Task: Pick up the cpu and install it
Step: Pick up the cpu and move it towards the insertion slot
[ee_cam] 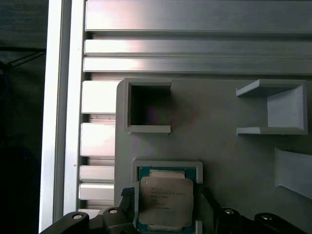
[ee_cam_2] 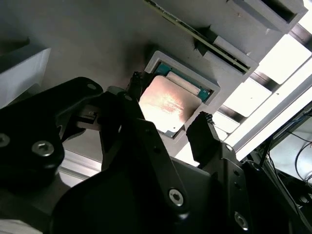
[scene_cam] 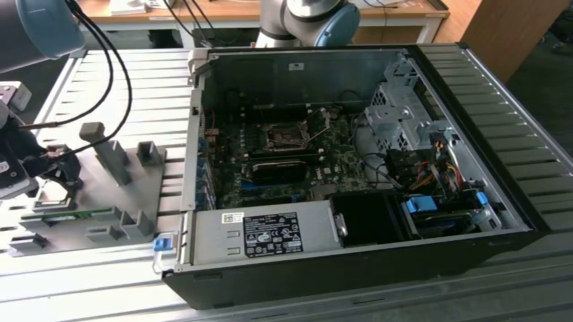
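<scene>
The claw (ee_cam_2: 170, 103) hangs low over a grey plate (ee_cam: 229, 146) with printed holders. Its two black fingers are spread apart and stand on opposite sides of the cpu (ee_cam_2: 169, 111), one on each side. In the second wrist view one toothed fingertip (ee_cam_2: 138, 84) is just beside one corner of the chip, and the other fingertip is near the opposite edge. In the first wrist view a thin gap shows between each finger and the chip, so the claw is open around it and grips nothing.

The cpu lies flat in a shallow grey frame (ee_cam: 168, 165) on the plate. Its shiny metal top faces up, and a thin green rim shows along its edges. Near this frame on the same plate there is a square walled pocket (ee_cam: 148, 105).

In the exterior view the plate lies on a table of aluminium slats (scene_cam: 107, 282), at the exterior view's left, and a long green board strip (scene_cam: 72, 216) rests along its near edge. The open computer case (scene_cam: 358, 80) stands beside the plate, at the exterior view's right. Inside it, the black socket (scene_cam: 284, 137) sits on the motherboard, well apart from the claw.
</scene>
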`<action>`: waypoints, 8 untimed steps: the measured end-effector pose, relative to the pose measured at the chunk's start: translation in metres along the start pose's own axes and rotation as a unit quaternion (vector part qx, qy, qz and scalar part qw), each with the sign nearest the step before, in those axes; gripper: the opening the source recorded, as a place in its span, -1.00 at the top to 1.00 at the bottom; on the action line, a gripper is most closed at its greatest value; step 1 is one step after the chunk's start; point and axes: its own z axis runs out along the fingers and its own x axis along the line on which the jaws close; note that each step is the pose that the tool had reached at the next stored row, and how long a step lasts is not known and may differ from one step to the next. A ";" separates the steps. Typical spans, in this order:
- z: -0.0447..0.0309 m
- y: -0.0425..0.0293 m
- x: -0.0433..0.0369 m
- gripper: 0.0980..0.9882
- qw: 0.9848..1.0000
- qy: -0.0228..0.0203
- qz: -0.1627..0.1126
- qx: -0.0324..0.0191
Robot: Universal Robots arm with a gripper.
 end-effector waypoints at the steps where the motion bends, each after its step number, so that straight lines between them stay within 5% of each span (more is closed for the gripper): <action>1: 0.0003 0.0000 0.0000 -0.30 1.000 0.000 0.000 0.000; 2: 0.0006 0.0000 0.0000 -0.15 1.000 0.000 0.000 0.001; 8: 0.0014 0.0006 0.0001 -0.15 1.000 0.000 0.000 0.001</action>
